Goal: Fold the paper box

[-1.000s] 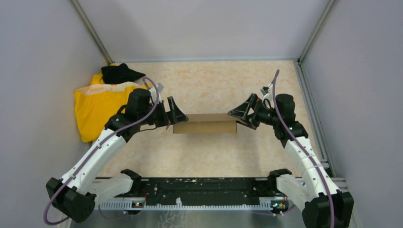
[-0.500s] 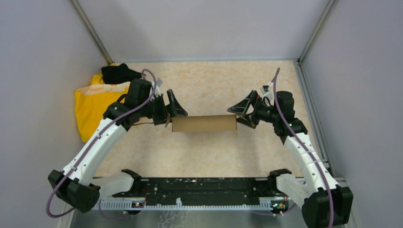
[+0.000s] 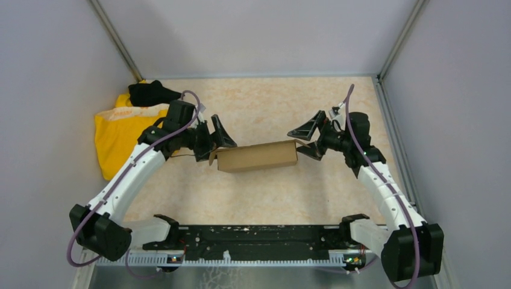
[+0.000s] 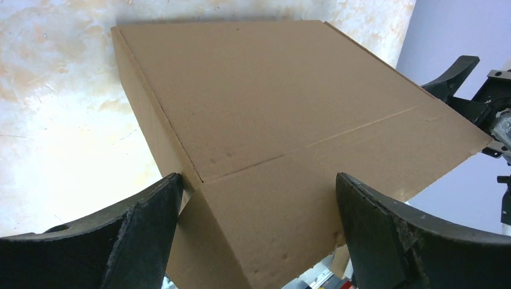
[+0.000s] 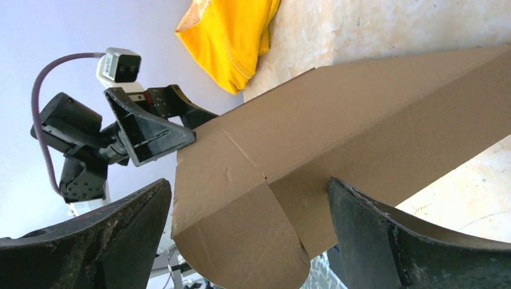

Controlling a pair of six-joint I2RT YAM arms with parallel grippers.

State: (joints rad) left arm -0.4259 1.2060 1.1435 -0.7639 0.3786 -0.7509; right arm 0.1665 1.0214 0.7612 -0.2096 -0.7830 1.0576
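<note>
Top external view, near to far. At the near edge, the black base rail [image 3: 253, 241] carries both arms, which reach inward over the marbled tabletop [image 3: 259, 201].

(a) Left tool [image 3: 216, 144] and right tool [image 3: 303, 139]: each is spread as wide as it goes, with one end of the paper box [image 3: 256, 156] between its fingers. In both wrist views the cardboard fills the gap from finger to finger. It cannot be told whether the fingers press on it or merely flank it.

(b) Paper box, mid-tabletop, between the two tools. A second ago it lay square across the view. Now it sits askew, its left end swung toward the near edge and its right end away. The left arm has clearly moved over the same interval. In the right wrist view a rounded end flap [image 5: 241, 253] stands loose at the right end. Judged from this, the body is already formed and the remaining work is tucking the ends. The skew may make that harder to line up.

(c) Contents: the box shows only outer faces, so its inside is hidden.

(d) Far left: a yellow cloth [image 3: 120, 138] with a black bundle [image 3: 150, 93] on top, well apart from the box.
</note>
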